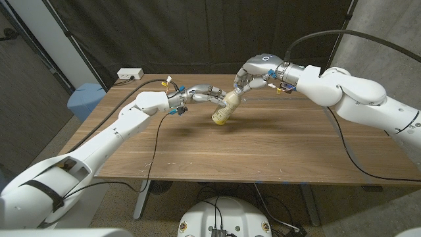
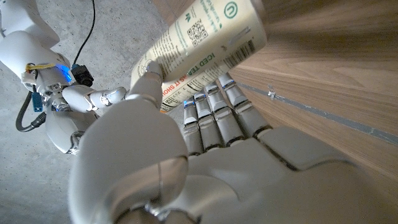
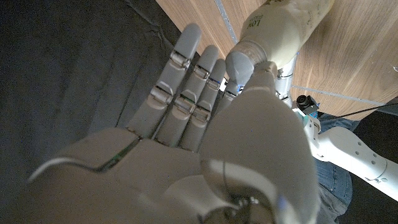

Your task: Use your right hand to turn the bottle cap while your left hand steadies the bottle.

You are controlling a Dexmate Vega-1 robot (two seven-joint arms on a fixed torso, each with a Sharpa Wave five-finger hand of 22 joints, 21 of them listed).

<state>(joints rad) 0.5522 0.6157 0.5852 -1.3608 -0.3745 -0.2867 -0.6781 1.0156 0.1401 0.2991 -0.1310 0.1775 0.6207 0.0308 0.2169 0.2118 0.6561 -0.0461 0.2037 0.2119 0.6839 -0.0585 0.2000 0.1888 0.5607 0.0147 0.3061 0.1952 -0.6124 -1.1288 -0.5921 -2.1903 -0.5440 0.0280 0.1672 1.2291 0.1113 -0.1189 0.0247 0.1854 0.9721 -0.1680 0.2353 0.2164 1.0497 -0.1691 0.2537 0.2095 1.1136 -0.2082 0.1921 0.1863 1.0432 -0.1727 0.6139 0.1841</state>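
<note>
- Bottle [image 1: 223,109]: cream-coloured, printed label, tilted above the wooden table [image 1: 276,151]. Top end leans toward the right hand, bottom end points down toward the table's middle. From the head view I cannot tell if the base touches the wood.
- Left hand [image 1: 200,93]: reaches in from the left and grips the bottle's body. In the left wrist view the fingers [image 2: 211,118] lie along the label side and the thumb presses the opposite side; the bottle [image 2: 205,43] is clamped between them.
- Right hand [image 1: 253,76]: comes from the right and sits at the bottle's upper end. In the right wrist view the thumb tip presses against the cap [image 3: 244,57] at the neck, and the fingers [image 3: 186,74] lie straight and close together beside the neck. Cap appears pinched between thumb and fingers; the contact on the finger side is hidden.
- Right wrist view also shows the bottle's [image 3: 283,28] shoulder with some print.
- White power strip [image 1: 130,74] lies at the table's far left corner, well apart from both hands.
- Black cable [image 1: 152,161] hangs from the left arm across the table.
</note>
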